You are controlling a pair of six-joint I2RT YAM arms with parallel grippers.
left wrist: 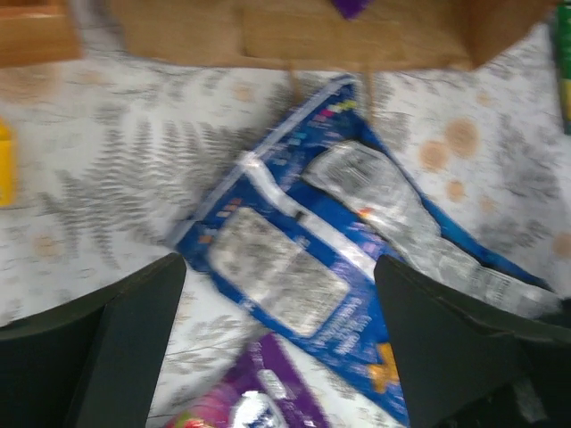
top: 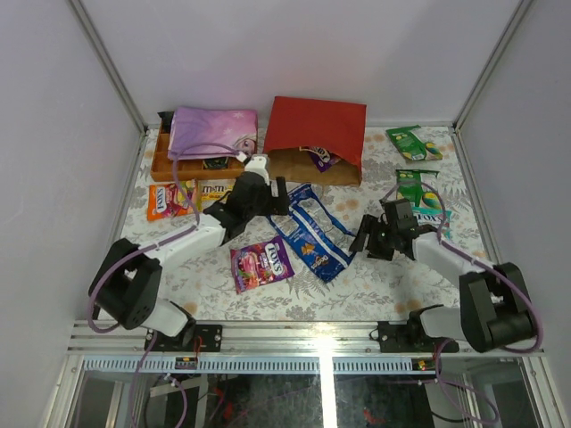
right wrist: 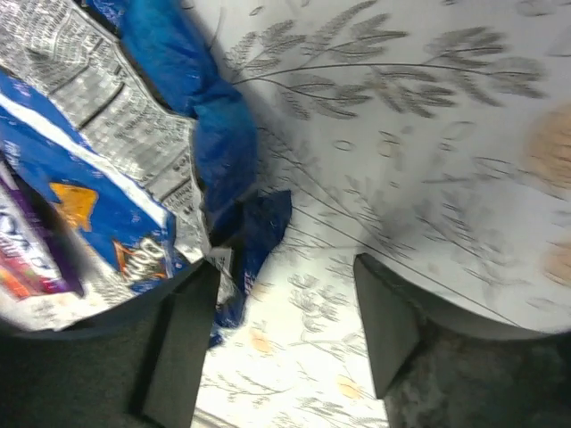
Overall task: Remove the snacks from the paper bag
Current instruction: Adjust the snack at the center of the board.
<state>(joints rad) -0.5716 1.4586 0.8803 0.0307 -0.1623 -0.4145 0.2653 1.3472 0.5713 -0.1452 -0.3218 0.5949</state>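
Plainly, the paper bag point(top: 317, 143) lay on its side beyond the left hand point(top: 278, 198), which hung spread wide and empty. The long blue chip bag point(top: 310, 232) sprawled between both hands, its crinkled end just by the right hand point(right wrist: 285, 267), whose fingers stood apart, gripping nothing. A purple packet point(top: 319, 158) sat in the bag's mouth. I judged it light, slick foil, best pinched at a flat sealed edge.
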